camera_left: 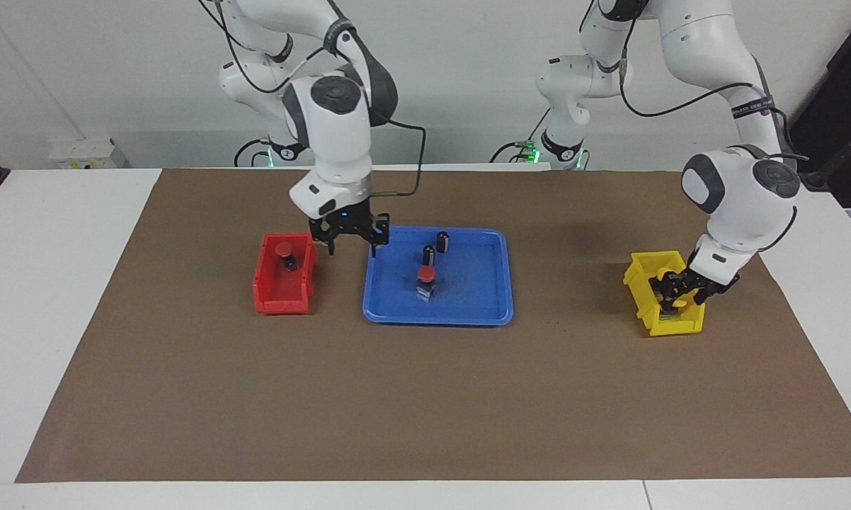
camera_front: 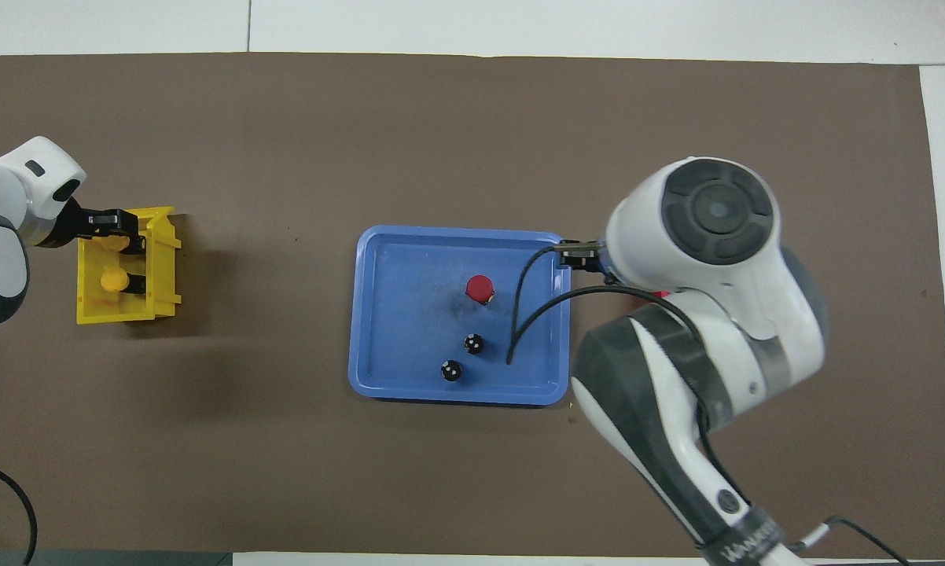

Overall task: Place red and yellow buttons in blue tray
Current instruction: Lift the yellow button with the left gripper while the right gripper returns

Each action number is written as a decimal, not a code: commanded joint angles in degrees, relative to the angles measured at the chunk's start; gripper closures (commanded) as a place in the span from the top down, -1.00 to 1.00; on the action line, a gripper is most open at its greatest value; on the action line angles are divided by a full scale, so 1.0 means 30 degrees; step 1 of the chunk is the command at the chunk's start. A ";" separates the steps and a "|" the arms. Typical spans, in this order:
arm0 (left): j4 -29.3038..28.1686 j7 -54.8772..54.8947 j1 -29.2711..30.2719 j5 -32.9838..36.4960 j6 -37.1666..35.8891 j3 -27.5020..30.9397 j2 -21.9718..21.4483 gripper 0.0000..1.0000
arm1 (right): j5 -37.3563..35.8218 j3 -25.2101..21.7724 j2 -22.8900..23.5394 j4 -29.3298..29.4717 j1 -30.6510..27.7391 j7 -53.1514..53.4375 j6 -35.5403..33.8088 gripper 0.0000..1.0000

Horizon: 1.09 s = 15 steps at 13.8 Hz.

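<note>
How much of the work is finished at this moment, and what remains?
Done: one red button stands in the blue tray. In hand: the left gripper is down in the yellow bin at a yellow button; the open right gripper hangs between tray and red bin. Left: both yellow buttons and the red bin's button.

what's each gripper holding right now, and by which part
Right gripper, up between the red bin and blue tray, holds nothing. Left gripper is down in the yellow bin; any hold cannot be told.
</note>
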 commanded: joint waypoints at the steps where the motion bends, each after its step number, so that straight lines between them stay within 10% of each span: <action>1: -0.0542 0.0450 -0.0039 -0.0503 0.0148 0.0039 -0.0183 -0.03 | 0.0402 0.0273 -0.1752 -0.3389 -0.1890 -0.2092 0.1158 0.56; 3: -0.0397 0.0420 -0.0010 -0.0503 0.0030 0.0039 -0.0183 -0.97 | 0.0432 0.0273 -0.2660 -0.5906 -0.3386 -0.3959 0.3584 0.49; 10: 0.7971 -0.0452 -0.2307 0.1740 -0.9095 -0.0019 0.0691 -0.97 | 0.1926 0.0244 -0.2780 -0.7936 -0.4036 -0.4408 0.5438 0.30; 15: 0.5821 -1.1026 -0.8553 0.0472 -0.7622 -0.0166 -0.0152 -0.97 | 0.1926 0.0244 -0.2927 -0.8669 -0.4124 -0.4878 0.5966 0.25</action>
